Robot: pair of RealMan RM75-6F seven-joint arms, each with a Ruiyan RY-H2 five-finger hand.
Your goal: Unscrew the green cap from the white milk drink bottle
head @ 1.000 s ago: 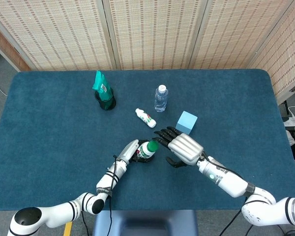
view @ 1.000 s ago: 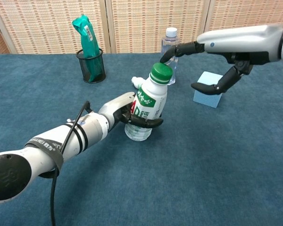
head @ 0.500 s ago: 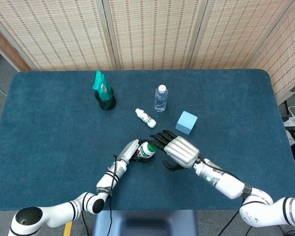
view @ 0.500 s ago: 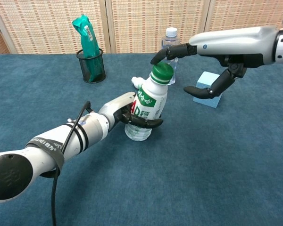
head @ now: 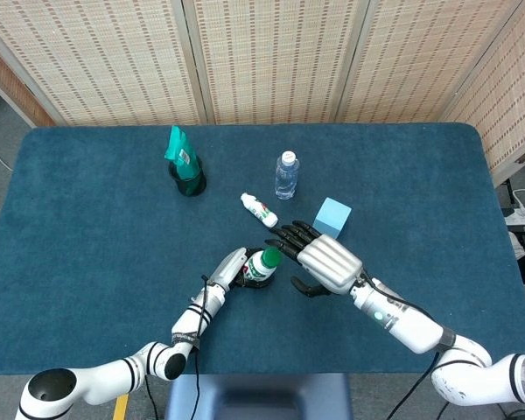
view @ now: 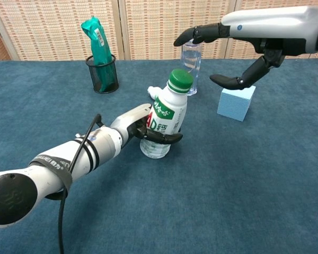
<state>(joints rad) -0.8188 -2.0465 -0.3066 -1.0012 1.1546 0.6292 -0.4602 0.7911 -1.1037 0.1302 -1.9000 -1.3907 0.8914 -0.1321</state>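
Currently I had the left hand (view: 140, 127) gripping the white milk drink bottle (view: 164, 120) upright on the surface (view: 254, 185), in front of the clear water bottle (view: 190, 58). Green cap (view: 179, 80) was on, untouched. Right hand (view: 238, 47) hovered above and behind the cap, fingers spread, holding nothing. Step: approach for the cap grasp. Next I'd need to lower it, close around the cap, then twist.

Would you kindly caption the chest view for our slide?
Left hand grips the milk drink bottle; open right hand hovers above its green cap.
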